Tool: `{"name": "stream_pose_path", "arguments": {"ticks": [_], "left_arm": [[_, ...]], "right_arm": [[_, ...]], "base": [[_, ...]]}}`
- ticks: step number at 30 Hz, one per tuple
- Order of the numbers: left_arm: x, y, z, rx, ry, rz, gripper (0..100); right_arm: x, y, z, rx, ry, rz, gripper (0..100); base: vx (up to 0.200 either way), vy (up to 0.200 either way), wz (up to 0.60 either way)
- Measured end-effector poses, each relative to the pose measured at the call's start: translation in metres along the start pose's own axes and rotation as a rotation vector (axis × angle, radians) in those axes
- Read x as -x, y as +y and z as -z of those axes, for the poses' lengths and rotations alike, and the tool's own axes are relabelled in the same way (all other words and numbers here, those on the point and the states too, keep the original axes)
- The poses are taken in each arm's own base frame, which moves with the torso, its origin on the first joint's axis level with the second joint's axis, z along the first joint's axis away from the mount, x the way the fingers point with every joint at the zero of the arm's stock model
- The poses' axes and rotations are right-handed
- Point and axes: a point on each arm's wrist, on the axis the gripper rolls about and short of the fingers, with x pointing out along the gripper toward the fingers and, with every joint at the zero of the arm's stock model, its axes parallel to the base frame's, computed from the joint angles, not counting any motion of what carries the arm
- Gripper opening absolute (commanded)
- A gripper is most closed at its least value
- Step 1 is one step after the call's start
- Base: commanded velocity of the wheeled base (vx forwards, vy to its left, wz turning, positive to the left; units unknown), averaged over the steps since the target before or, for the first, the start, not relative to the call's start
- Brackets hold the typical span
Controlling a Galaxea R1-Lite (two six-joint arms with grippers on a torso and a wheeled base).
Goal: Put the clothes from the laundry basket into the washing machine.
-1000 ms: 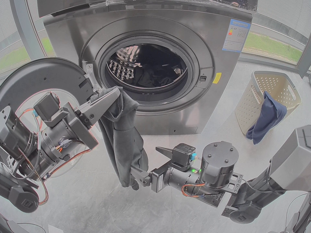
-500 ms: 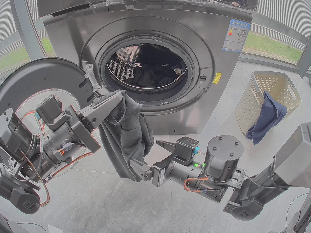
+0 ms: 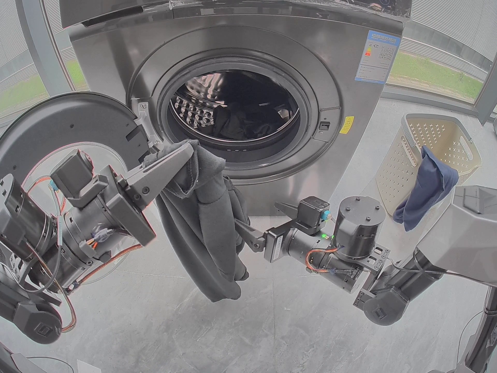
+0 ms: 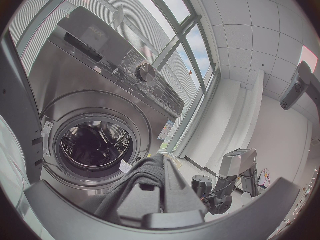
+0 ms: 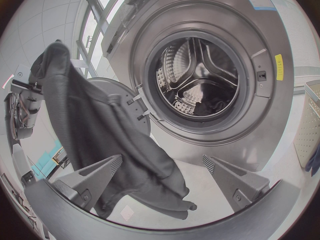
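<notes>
My left gripper (image 3: 184, 154) is shut on a dark grey garment (image 3: 207, 224), held up in front of the washing machine (image 3: 310, 146) just below the left of its open drum (image 3: 233, 104). The cloth hangs in long folds toward the floor. In the left wrist view the gripper (image 4: 164, 160) pinches the garment (image 4: 140, 177). My right gripper (image 3: 266, 223) is open beside the hanging cloth, at mid height; its fingers (image 5: 113, 164) stand wide apart, with the garment (image 5: 100, 134) draped near one. Dark clothes (image 5: 208, 106) lie inside the drum.
The washer door (image 3: 67, 125) stands swung open at the left, behind my left arm. A beige laundry basket (image 3: 445, 135) sits on the floor at the right with a blue garment (image 3: 427, 187) draped over its rim. Grey floor lies in front of the machine.
My right gripper has sunk a little and moved toward the washer, away from the garment's lower end, which now hangs free and lower. The left gripper holds its place with the cloth.
</notes>
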Motion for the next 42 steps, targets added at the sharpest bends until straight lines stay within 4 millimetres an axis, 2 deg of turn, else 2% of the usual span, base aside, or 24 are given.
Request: {"name": "stream_pose_path", "arguments": {"ticks": [6, 14, 22, 32, 33, 42], "left_arm": [[0.002, -0.001, 0.001, 0.002, 0.011, 0.012, 0], [0.003, -0.001, 0.002, 0.003, 0.017, 0.012, 0], [0.003, -0.001, 0.002, 0.002, 0.015, 0.013, 0], [0.003, -0.001, 0.002, 0.002, 0.015, 0.012, 0], [0.003, -0.001, 0.002, 0.002, 0.015, 0.012, 0], [0.004, -0.001, 0.003, 0.004, 0.019, 0.011, 0]], "right_arm": [[-0.003, -0.012, -0.003, 0.000, -0.014, 0.023, 100], [-0.006, -0.008, -0.004, -0.001, -0.025, 0.004, 100], [-0.014, 0.003, 0.016, 0.000, 0.008, -0.029, 100], [-0.039, -0.004, 0.037, 0.015, -0.017, -0.034, 100], [-0.042, -0.005, 0.037, 0.016, -0.025, -0.035, 0], [-0.054, -0.010, 0.031, 0.018, -0.115, -0.037, 0]], "base": [[0.000, 0.000, 0.00], [0.000, 0.000, 0.00], [0.000, 0.000, 0.00], [0.000, 0.000, 0.00], [0.000, 0.000, 0.00], [0.000, 0.000, 0.00]]}}
